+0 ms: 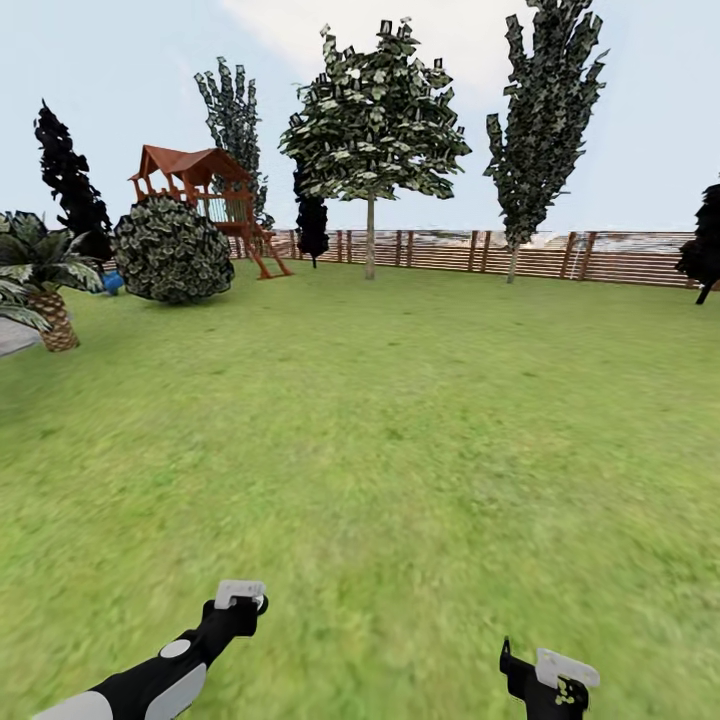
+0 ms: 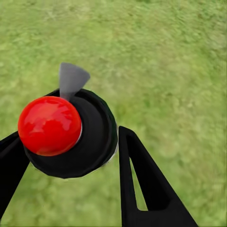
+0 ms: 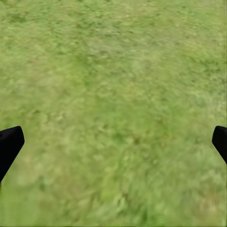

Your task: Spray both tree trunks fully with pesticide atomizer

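**Sprayer in the left gripper, trees far across the lawn**

Left gripper (image 2: 71, 151) up close: its black fingers (image 2: 142, 179) are pinched on the sprayer (image 2: 71, 137), a black bottle with a red ball top (image 2: 49, 125) and a grey nozzle (image 2: 72, 80) sticking out past the fingertips, grass beneath. From the head camera, the left gripper (image 1: 238, 600) sits low over the lawn (image 1: 380, 430). Right gripper (image 3: 113, 142) spread wide, nothing between its fingertips but grass; it hangs low off to the right of the left one (image 1: 550, 680). Far ahead of both stands a leafy tree (image 1: 372, 110) with its bare trunk (image 1: 369, 238) just before the wooden fence (image 1: 600, 258). Left of it, a round bush (image 1: 172, 250), a play tower (image 1: 200, 190) and a palm (image 1: 40, 290).
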Motion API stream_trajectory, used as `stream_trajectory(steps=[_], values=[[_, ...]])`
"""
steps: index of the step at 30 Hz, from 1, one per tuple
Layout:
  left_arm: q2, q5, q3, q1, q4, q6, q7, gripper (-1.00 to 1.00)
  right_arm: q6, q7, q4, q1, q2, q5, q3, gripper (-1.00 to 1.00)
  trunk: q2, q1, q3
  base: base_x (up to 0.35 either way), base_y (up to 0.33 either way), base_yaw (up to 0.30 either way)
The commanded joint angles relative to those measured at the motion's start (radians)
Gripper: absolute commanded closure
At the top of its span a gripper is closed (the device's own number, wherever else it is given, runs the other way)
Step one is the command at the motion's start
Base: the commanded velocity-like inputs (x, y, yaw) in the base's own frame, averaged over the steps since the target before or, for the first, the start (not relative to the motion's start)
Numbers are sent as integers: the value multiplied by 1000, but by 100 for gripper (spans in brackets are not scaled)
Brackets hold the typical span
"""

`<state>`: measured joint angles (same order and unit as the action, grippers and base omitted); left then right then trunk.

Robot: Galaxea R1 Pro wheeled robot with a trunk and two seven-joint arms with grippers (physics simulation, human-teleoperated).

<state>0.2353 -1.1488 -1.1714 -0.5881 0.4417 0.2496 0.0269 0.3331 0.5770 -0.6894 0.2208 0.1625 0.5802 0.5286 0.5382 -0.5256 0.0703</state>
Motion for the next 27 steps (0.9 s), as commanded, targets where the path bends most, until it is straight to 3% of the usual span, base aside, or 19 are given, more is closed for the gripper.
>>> stream_trajectory(steps=[1, 27], values=[[1, -9, -8, -2, 2, 5, 2, 100, 6, 6, -1, 2, 1, 10, 8, -100, 2, -1, 2, 334, 0, -16], [1, -9, -8, -2, 2, 5, 4, 100, 6, 7, -2, 2, 0, 10, 8, -100, 2, -1, 2, 334, 0, -27]])
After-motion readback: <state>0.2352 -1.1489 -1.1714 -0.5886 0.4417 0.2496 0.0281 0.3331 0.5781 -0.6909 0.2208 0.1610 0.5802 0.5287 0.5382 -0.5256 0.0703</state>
